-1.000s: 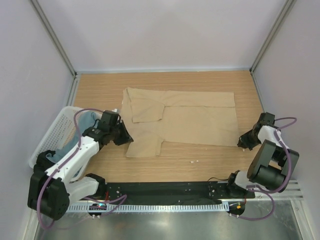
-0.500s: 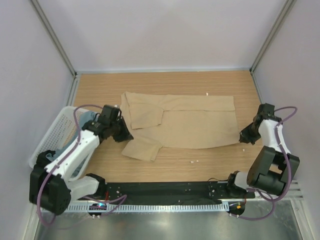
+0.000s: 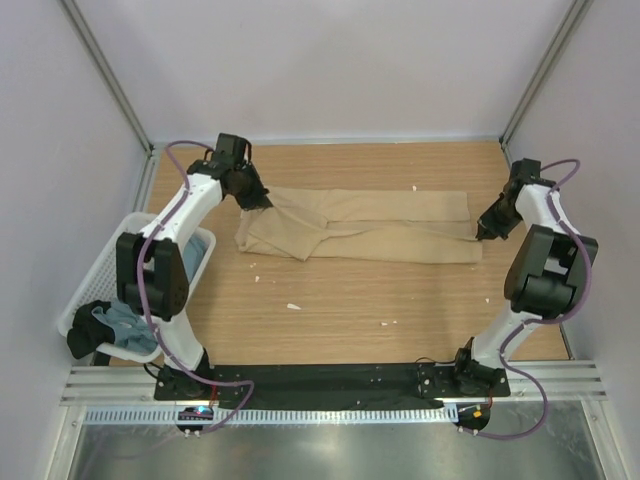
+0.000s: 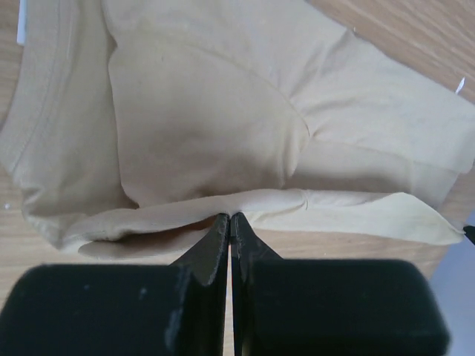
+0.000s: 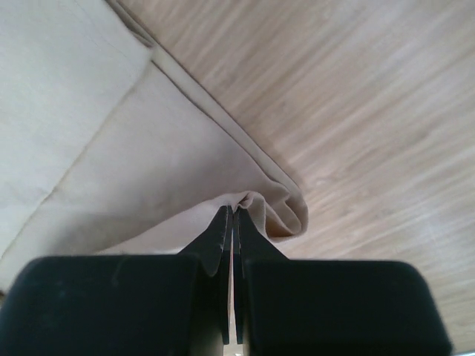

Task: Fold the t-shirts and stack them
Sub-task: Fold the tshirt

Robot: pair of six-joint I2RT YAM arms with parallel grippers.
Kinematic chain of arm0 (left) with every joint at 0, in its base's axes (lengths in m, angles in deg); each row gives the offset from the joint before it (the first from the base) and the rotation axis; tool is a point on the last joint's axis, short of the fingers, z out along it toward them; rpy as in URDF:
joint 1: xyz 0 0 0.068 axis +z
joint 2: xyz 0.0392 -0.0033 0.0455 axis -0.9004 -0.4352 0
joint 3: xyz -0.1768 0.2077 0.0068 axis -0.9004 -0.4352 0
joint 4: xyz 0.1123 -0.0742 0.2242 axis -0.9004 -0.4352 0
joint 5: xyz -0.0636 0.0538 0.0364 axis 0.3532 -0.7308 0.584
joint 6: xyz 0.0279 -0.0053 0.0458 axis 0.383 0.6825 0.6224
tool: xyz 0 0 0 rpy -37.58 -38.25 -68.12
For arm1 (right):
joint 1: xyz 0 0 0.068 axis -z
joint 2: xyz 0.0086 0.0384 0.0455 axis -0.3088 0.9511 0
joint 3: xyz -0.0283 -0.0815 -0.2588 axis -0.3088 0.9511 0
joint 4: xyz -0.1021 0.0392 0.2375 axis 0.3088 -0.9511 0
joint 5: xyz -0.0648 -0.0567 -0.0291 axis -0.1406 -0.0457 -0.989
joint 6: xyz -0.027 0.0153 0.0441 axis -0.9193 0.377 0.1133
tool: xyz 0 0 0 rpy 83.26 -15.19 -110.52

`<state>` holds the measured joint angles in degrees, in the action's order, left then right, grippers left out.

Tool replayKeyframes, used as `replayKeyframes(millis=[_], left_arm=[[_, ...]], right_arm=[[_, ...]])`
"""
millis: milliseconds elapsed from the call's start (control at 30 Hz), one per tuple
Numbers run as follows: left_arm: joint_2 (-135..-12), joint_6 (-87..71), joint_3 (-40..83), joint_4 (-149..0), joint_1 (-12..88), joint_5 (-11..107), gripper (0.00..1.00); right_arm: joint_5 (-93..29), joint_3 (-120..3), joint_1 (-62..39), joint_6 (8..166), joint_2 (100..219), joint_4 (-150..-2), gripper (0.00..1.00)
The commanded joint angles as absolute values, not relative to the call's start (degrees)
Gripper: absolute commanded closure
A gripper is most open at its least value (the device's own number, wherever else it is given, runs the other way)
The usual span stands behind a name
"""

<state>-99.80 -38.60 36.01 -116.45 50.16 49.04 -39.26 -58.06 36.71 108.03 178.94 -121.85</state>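
On the table [image 3: 420,310]: tan t-shirt [image 3: 380,228], folded lengthwise
Left gripper [image 4: 230,218]: pinching its sleeve-end edge
Right gripper [image 5: 231,211]: pinching its hem corner

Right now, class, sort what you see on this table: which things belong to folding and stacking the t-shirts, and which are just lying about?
Part of the job:
tan-beige t-shirt, pinched at its ends by the left gripper and right gripper
grey-blue t-shirt and black t-shirt, lying in the white mesh basket

Just lying about:
the white mesh basket itself
small white scraps on the wooden table

Three t-shirts [image 3: 380,228] [image 3: 128,324], one basket [image 3: 97,272]
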Motion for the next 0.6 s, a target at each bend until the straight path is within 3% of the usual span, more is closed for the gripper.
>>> replayKeyframes(millis=[0, 567], left_arm=[[-103.11, -37.82, 41.85, -117.30, 51.37, 50.57, 1.00], [-115.07, -39.06, 51.09, -117.39, 53.22, 52.06, 1.00]], right_arm=[[-37.16, -64.49, 35.74, 106.22, 181.71, -121.25, 0.99], [-35.66, -76.02, 35.39, 106.04, 194.73, -122.04, 0.99]])
